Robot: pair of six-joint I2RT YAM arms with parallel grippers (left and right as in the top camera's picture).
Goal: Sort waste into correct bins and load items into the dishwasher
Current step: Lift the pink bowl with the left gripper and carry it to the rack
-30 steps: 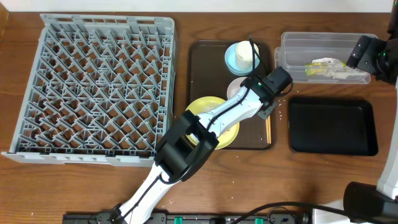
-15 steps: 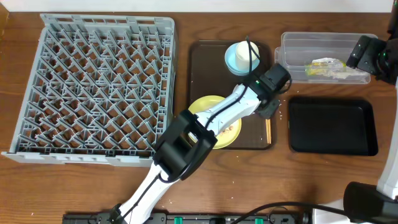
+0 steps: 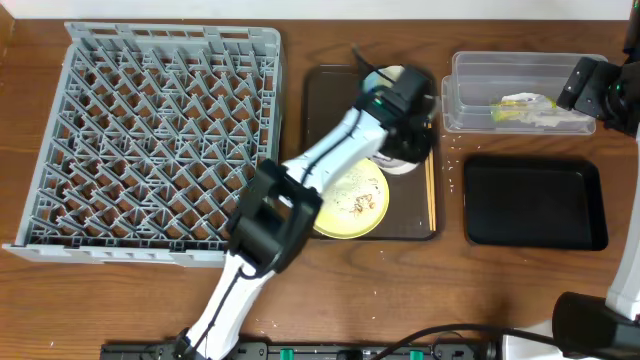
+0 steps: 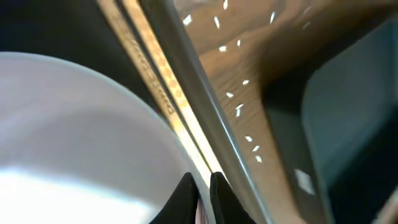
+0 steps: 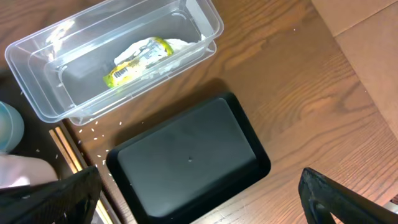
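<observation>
The left gripper [image 4: 202,190] is closed to a narrow slit on the rim of the white bowl [image 3: 398,163], and a thin pale sliver shows between its fingertips. The bowl is held just above the dark brown serving tray [image 3: 320,110] in the middle of the table, towards the tray's right edge. Just beside it, at the tray's near edge, lies the pale yellow plate [image 3: 352,200] with beige crumbs [image 3: 358,203] on its face. More crumbs are scattered on the bare wood between the serving tray and the black tray [image 3: 535,205]. The wooden chopsticks [image 3: 432,200] lie along the serving tray's right edge. The right gripper [image 5: 199,177] hangs over the table's right edge with its jaws spread wide and nothing between them. Below it, at the far right corner, the clear tub [image 3: 520,68] holds the yellow-green snack wrapper [image 5: 137,62] and the white paper wad [image 5: 177,50], which touch each other. The black tray sits just nearer than the tub. A sliver of the light blue bowl [image 5: 7,127] shows at the left edge of the right wrist view. The grey dish rack [image 3: 150,140] fills the table's left side.
</observation>
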